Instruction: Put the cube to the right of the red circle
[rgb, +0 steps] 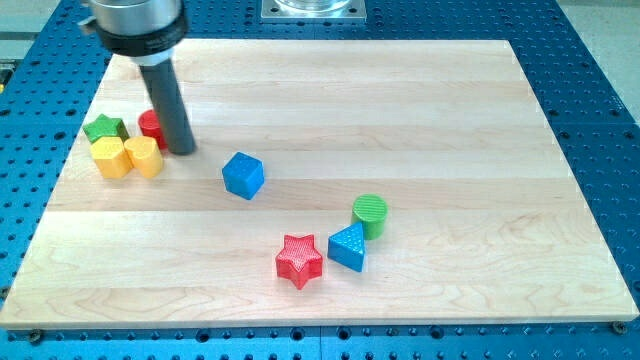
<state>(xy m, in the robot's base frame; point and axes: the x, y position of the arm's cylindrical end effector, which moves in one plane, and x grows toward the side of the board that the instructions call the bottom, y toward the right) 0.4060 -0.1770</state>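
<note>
No readable text or brand on anything.

Blue cube (243, 175) sits left of centre on pale wooden board (400, 120), turned so one corner faces view's bottom; no long axis, sides equal.

Red cylinder (circle) (150, 125) upper left, partly hidden behind rod.

My tip (181, 150) just right of red cylinder, w/ blue cube apart to lower right.

No claw on rig, plain rod, holds nothing.

Nearby: green star (105, 128), yellow hexagon block (110, 157), yellow heart (144, 157).

Lower centre: red star (299, 260), blue triangle (348, 246), green cylinder (369, 214).
</note>
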